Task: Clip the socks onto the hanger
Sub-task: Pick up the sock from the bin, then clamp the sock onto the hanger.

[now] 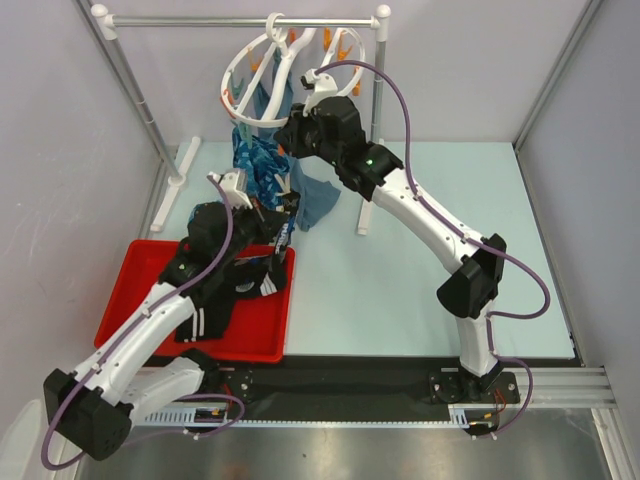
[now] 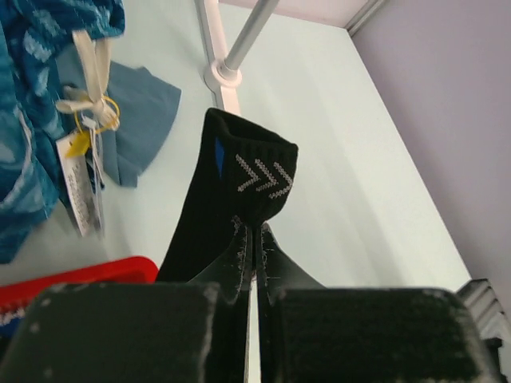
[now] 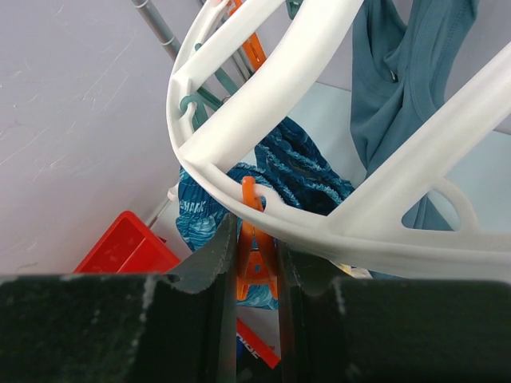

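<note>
Presently, top view: hanger [image 1: 243, 62] hooked on the far rail [image 1: 200, 19]; red tray [image 1: 120, 300] near left, spare socks [image 1: 205, 320] inside.

Left wrist view: left fingers [image 2: 233, 259] pressed fully together on the cuff of a black chevron sock [image 2: 227, 207], held above the worktop [image 2: 343, 159].

Right wrist view: right fingers [image 3: 209, 267] nearly closed around an orange clip [image 3: 255, 267] under the hanger's rim.

Step, likely: bringing the sock to the clip. Next calls for keeping the clip squeezed open and feeding the cuff in.
</note>
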`<control>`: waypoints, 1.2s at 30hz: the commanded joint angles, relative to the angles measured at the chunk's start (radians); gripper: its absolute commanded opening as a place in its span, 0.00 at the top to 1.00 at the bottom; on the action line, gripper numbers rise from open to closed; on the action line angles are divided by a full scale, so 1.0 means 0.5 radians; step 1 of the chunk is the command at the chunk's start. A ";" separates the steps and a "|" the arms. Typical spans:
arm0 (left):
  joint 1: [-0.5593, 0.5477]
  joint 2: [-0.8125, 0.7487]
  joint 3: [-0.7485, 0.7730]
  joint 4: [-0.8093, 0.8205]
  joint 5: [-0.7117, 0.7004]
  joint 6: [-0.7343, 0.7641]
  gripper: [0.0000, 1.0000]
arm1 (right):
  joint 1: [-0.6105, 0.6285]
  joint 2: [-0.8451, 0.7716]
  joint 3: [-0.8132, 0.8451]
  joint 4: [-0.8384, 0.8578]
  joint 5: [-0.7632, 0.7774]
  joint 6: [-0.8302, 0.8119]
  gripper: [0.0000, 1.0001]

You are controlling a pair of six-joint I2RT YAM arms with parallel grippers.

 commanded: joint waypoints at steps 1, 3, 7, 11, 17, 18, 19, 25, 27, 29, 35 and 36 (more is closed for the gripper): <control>-0.011 0.045 0.131 0.109 -0.062 0.200 1.00 | 0.031 -0.104 0.053 0.019 0.047 0.017 1.00; -0.008 0.088 0.177 0.118 -0.117 0.230 1.00 | 0.040 -0.095 0.056 0.009 0.065 0.014 1.00; -0.008 0.122 0.229 0.131 -0.175 0.270 1.00 | 0.040 -0.089 0.069 -0.021 0.160 0.020 1.00; -0.002 0.097 0.235 0.152 -0.347 0.331 1.00 | 0.043 -0.077 0.096 -0.067 0.243 0.041 1.00; 0.020 0.125 0.324 0.174 -0.351 0.374 1.00 | 0.037 -0.049 0.142 -0.110 0.305 0.090 1.00; 0.020 0.131 0.336 0.174 -0.345 0.374 1.00 | 0.040 -0.046 0.148 -0.113 0.314 0.100 1.00; 0.023 0.143 0.349 0.177 -0.342 0.380 1.00 | 0.043 -0.040 0.152 -0.132 0.317 0.118 1.00; 0.029 0.180 0.389 0.225 -0.329 0.374 1.00 | 0.043 -0.024 0.179 -0.181 0.335 0.173 1.00; 0.029 0.213 0.413 0.229 -0.308 0.374 1.00 | 0.046 -0.024 0.185 -0.178 0.332 0.182 1.00; 0.029 0.226 0.419 0.232 -0.302 0.371 1.00 | 0.040 -0.021 0.188 -0.178 0.329 0.182 1.00; 0.032 0.263 0.432 0.247 -0.271 0.368 1.00 | 0.040 -0.015 0.185 -0.181 0.311 0.179 1.00; 0.032 0.263 0.432 0.253 -0.256 0.368 1.00 | 0.037 -0.012 0.188 -0.178 0.305 0.179 1.00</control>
